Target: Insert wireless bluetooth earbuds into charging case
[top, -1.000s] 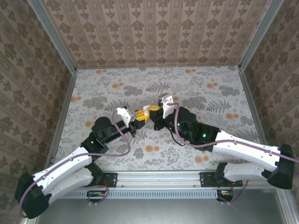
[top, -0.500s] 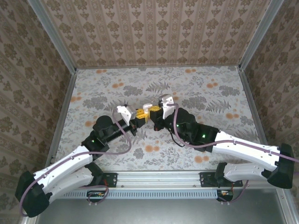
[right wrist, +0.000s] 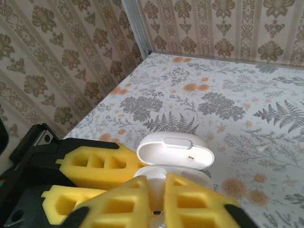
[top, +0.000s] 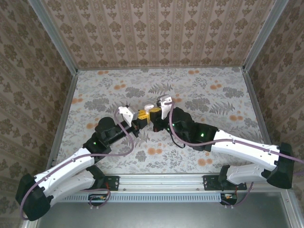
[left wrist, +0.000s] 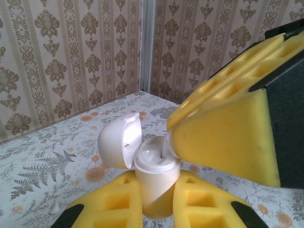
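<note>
The white charging case (left wrist: 156,185) stands upright between the yellow foam fingers of my left gripper (left wrist: 156,179), which is shut on its body. Its lid (left wrist: 118,142) hangs open to the back. My right gripper (right wrist: 159,190) comes in from the right above the case, with a white earbud (right wrist: 159,202) pinched by its stem between the fingers. The earbud's head (left wrist: 167,146) sits at the case's open well. In the top view both grippers meet at mid-table, left gripper (top: 141,115) and right gripper (top: 153,114), with the case lid (top: 148,107) showing white between them.
The flowered tabletop (top: 209,95) spreads around the grippers. Patterned walls with metal corner posts (top: 57,42) close the table in on three sides. A metal rail (top: 161,183) runs along the near edge by the arm bases.
My right gripper has shifted only slightly, with the earbud at the open well. The left gripper has kept its hold and barely moved.
</note>
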Robot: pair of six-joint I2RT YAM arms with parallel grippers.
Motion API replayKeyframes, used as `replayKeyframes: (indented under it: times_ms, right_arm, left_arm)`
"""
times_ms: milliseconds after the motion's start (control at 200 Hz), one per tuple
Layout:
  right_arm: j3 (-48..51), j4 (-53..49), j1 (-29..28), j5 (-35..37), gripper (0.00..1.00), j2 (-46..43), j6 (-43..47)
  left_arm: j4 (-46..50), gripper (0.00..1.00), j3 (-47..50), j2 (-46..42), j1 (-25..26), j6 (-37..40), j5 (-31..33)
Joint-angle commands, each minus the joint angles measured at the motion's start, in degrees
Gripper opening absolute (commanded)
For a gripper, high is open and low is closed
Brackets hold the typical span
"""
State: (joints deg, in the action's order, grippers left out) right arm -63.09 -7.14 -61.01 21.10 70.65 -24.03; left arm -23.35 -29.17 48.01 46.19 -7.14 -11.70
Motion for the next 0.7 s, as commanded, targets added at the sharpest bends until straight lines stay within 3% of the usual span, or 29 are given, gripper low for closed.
replayKeyframes:
  times_ms: [0, 135, 450, 600, 695]
  right_arm:
    - [-2.8, -5.1, -0.8, -0.9, 0.22, 0.9, -2.1]
    - [-4.7, -6.7, -0.8, -1.0, 0.37, 0.4, -3.3]
    - [-8.9, -9.8, 0.9, -4.5, 0.51, -3.7, -8.8]
    - [-9.9, -11.6, 2.9, -8.4, 0.52, -5.1, -11.1]
    - [-9.5, -12.3, 4.8, -10.9, 0.47, -6.2, -11.9]
  left_arm:
    - [-3.2, 0.0, -2.1, -0.1, -0.2, -1.0, 0.9]
    - [-2.8, 0.0, -2.3, -0.1, -0.1, -1.0, 0.6]
    - [-2.3, 0.0, -2.5, 0.3, -0.1, -1.4, 0.0]
    - [-2.0, 0.0, -3.1, 0.9, -0.2, -2.1, -1.7]
    - [-1.9, 0.0, -3.4, 1.2, -0.5, -2.7, -3.3]
